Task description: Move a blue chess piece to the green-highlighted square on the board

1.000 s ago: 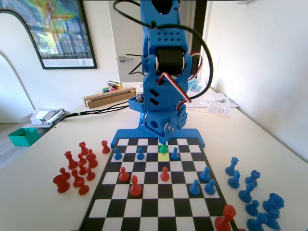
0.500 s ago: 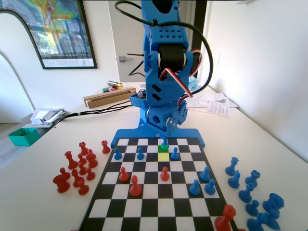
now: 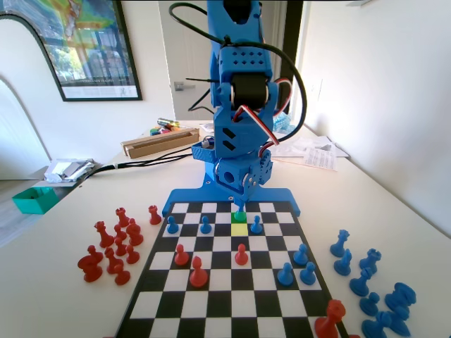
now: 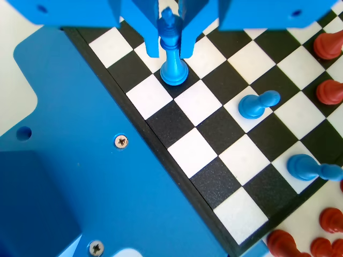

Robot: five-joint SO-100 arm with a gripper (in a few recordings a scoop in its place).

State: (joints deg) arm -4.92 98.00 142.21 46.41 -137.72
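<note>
Gripper (image 4: pixel 170 45) jaws of blue plastic are seen hanging from the top edge of the wrist view, one on each side of a slender blue plastic chess piece (image 4: pixel 172 56) with a small crowned or pointed head and a flared round base. The jaws are closed against its upper stem, so the piece is judged to be clamped rather than released. Its base is seen over a dark square in the second row from the blue arm's edge of the black-and-white chequered board (image 4: pixel 206 184); whether it rests on the square or hangs just above it cannot be told. The piece is held upright, its long axis running straight down from the jaws.

In the fixed view, the gripper (image 3: pixel 241 202) is found low over the far edge of the board (image 3: pixel 211 303), and the piece (image 3: pixel 241 211) is seen directly above the bright green-highlighted square (image 3: pixel 239 217), with a yellow-tinted square (image 3: pixel 239 229) just in front of it. The piece is therefore judged to lie directly beneath the tool and over its goal, so only a short vertical set-down and an opening of the jaws would be called for.

Small blue pawns (image 3: pixel 205 224) stand close on both sides of the green square, and red pawns (image 3: pixel 241 254) stand nearer the middle of the board.
</note>
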